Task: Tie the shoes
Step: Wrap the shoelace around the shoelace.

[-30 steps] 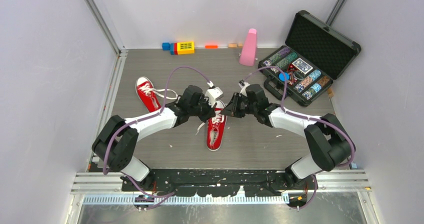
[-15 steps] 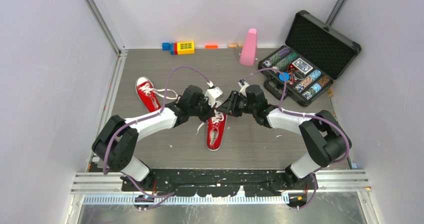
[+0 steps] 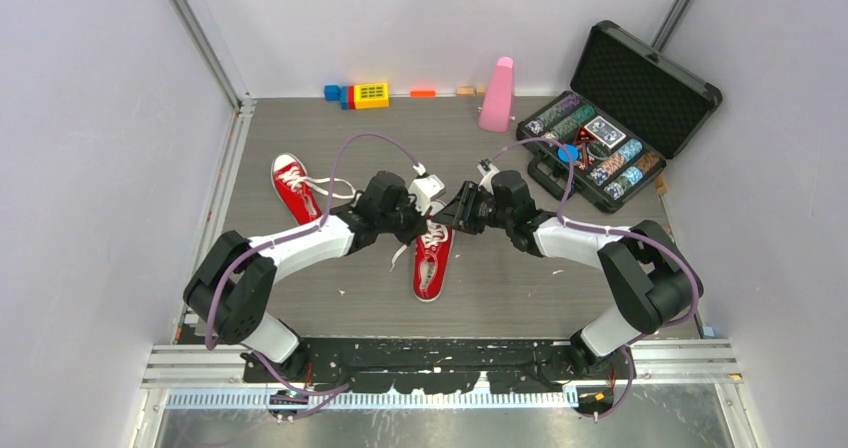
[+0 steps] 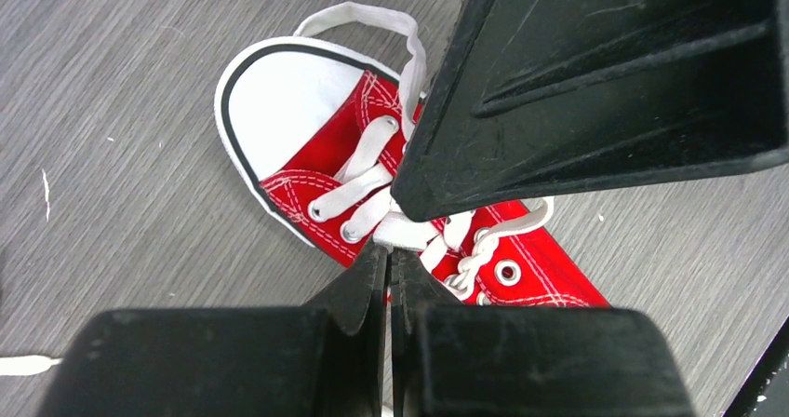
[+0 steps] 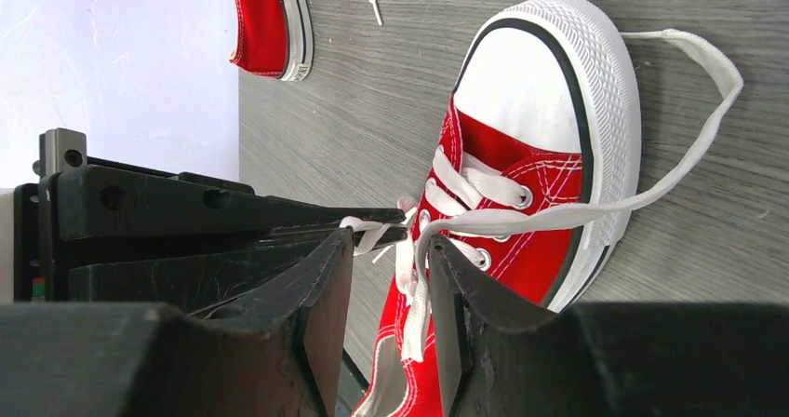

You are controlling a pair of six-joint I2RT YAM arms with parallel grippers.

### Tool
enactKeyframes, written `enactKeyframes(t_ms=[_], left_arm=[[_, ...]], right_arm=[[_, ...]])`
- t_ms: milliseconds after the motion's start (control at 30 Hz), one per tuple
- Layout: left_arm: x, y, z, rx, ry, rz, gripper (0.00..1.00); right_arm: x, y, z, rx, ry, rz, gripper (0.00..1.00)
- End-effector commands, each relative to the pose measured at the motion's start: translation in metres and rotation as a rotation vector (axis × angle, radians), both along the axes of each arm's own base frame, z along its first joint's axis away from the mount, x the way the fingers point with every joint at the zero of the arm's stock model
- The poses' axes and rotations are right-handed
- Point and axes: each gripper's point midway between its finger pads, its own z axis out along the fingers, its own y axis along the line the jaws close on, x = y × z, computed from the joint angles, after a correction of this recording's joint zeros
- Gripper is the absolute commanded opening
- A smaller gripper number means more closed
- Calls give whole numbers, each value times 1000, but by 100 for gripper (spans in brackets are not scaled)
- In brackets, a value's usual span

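My left gripper (image 4: 389, 255) clenches the white lace (image 4: 409, 234) of the red canvas sneaker (image 4: 330, 142); my right gripper (image 5: 389, 242) stands parted, lace between its fingers.

The top view looks steeply down from high at the near side, while both wrist views peer closely past their own jaws at the same near shoe (image 3: 432, 258).

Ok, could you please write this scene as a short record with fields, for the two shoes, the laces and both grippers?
centre shoe: red, laces loose, not tied
other shoe: red, lying apart to the left, untouched
left gripper: shut on a lace above the centre shoe
right gripper: jaws apart, a lace strand running between them
also on table: open case at far right
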Motion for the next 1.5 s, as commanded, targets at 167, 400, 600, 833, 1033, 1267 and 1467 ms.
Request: enactKeyframes(t_ms=[167, 400, 600, 833, 1033, 1267, 1467], left_arm=[[0, 5, 14, -10, -25, 36, 0], [0, -4, 16, -24, -19, -9, 0], [-1, -11, 16, -46, -11, -32, 0], [0, -19, 16, -72, -5, -48, 0], [3, -21, 13, -68, 4, -43, 0], [6, -24, 22, -90, -8, -38, 0], [6, -24, 26, -104, -14, -34, 0]], right_arm=[[6, 5, 11, 32, -38, -5, 42], [5, 9, 14, 47, -38, 11, 45], [6, 14, 13, 64, -30, 18, 45], [6, 18, 14, 85, -23, 19, 45], [5, 18, 19, 106, -20, 15, 45], [1, 17, 7, 85, 10, 14, 45], [-1, 21, 3, 87, 16, 21, 44]])
